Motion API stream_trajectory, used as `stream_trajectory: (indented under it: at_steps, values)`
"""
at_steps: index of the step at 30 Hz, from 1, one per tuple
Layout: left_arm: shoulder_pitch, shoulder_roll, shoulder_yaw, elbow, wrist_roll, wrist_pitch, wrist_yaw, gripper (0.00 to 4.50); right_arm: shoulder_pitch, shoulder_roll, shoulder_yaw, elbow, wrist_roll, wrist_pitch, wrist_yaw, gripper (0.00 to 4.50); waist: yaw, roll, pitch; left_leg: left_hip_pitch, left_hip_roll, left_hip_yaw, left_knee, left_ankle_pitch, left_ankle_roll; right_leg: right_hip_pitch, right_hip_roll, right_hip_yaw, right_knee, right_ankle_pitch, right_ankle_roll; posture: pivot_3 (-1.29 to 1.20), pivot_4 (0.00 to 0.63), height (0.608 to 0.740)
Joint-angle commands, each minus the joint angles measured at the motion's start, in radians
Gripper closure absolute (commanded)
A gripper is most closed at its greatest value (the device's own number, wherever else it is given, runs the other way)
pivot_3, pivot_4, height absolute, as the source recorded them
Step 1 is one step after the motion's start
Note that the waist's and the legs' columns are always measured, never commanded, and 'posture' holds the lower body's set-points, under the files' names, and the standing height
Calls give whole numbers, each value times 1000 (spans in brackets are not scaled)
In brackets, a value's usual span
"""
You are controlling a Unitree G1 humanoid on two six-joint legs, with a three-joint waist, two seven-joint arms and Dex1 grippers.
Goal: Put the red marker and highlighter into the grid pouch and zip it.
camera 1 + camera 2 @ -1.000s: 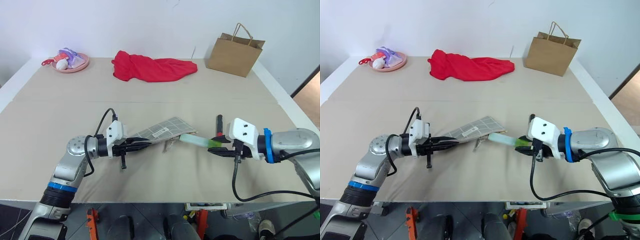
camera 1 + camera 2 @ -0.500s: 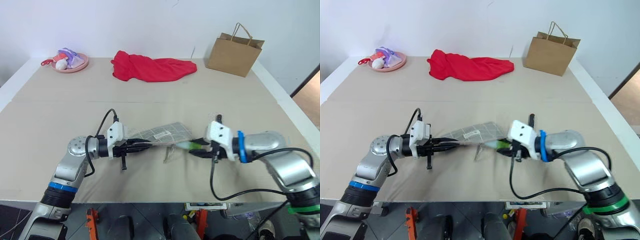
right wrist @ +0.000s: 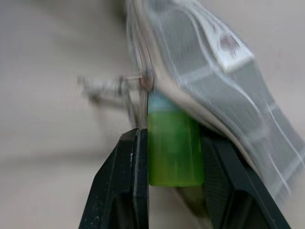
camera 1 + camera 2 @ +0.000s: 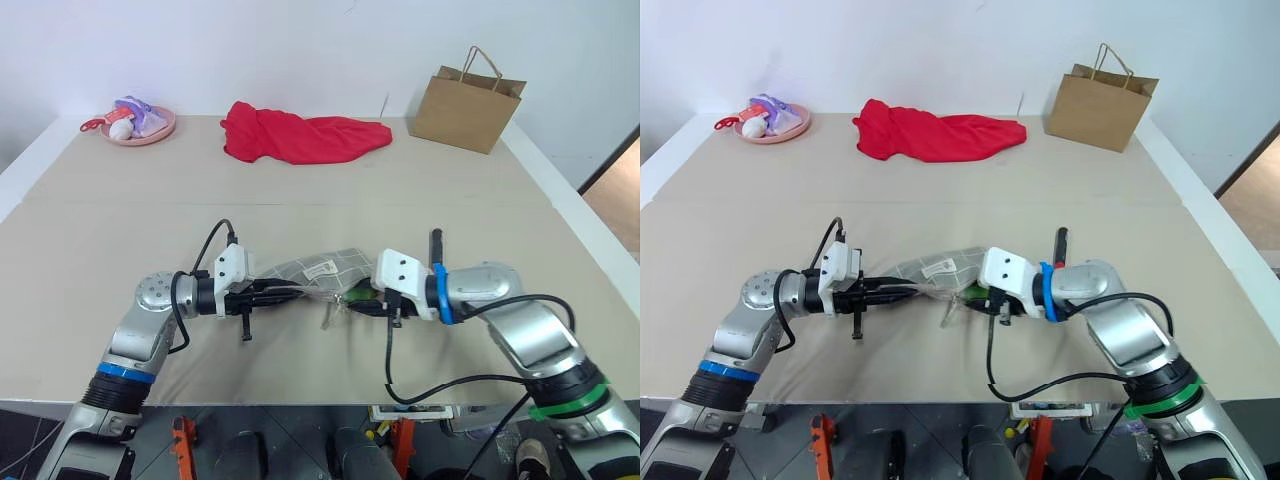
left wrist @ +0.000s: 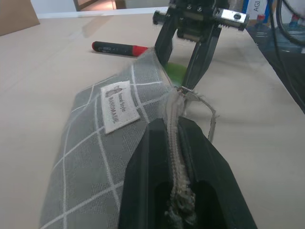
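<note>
My left gripper (image 4: 296, 290) is shut on the zipper edge of the grey grid pouch (image 4: 322, 268), holding that end a little off the table. The pouch's open mouth faces my right gripper (image 4: 357, 298), which is shut on the green end of the highlighter (image 3: 174, 148). The highlighter's pale end is tucked inside the mouth, beside the metal zipper pull (image 3: 145, 78). In the left wrist view the pouch's white label (image 5: 116, 106) lies face up, with the right gripper's fingers (image 5: 162, 46) just past it. The red marker (image 4: 436, 246) lies on the table behind my right wrist.
A red cloth (image 4: 305, 135) is bunched at the back middle of the table. A brown paper bag (image 4: 468, 100) stands at the back right. A pink plate (image 4: 161, 133) with small items sits at the back left.
My right gripper has moved left with the highlighter, up to the pouch's mouth; the pale end has gone inside. The left gripper has kept still on the pouch.
</note>
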Motion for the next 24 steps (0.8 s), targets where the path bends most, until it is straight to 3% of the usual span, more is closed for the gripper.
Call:
stream_trajectory:
  at_steps: [1,3,4,6,10,18,22,24]
  values:
    - [-40,-21,-2,-21,-18,-5,5,4500,-30,55,23,-21,8,-27,-1,1404,1,0,0,0,0,0,0,0,0,0,0,0,0,0,0,0,150,740]
    - [-37,-23,0,-24,-20,-2,6,4500,-24,37,6,-25,8,-25,9,957,1,0,0,0,0,0,0,0,0,0,0,0,0,0,0,0,150,740]
    - [-34,-23,1,-26,-21,-1,6,4500,-21,21,-6,-25,7,-24,14,418,1,0,0,0,-1,0,0,0,0,0,-1,0,0,0,0,0,150,740]
    - [-30,-26,3,-28,-25,3,10,4500,-13,-20,-32,-26,4,-27,27,130,2,0,0,-1,-1,0,0,0,0,0,-1,0,0,0,0,0,150,740]
    - [-25,-36,5,-34,-31,10,20,4500,12,-98,-112,-59,60,3,72,130,3,0,0,-1,-1,0,0,0,0,0,-1,0,0,0,0,0,150,740]
    - [-8,-37,6,-48,-36,19,31,4500,116,-218,-517,-137,396,190,163,130,3,0,0,0,-1,-1,0,0,0,1,-1,0,0,0,0,0,150,740]
    - [-2,-35,7,-57,-39,27,34,4500,148,-252,-648,-101,450,223,131,130,2,0,0,0,-1,0,0,0,0,1,-1,0,0,0,0,0,150,740]
    - [2,-34,9,-61,-42,31,35,4500,166,-261,-647,-69,413,219,88,130,1,0,0,1,-1,0,0,0,0,1,-1,0,0,0,0,0,150,740]
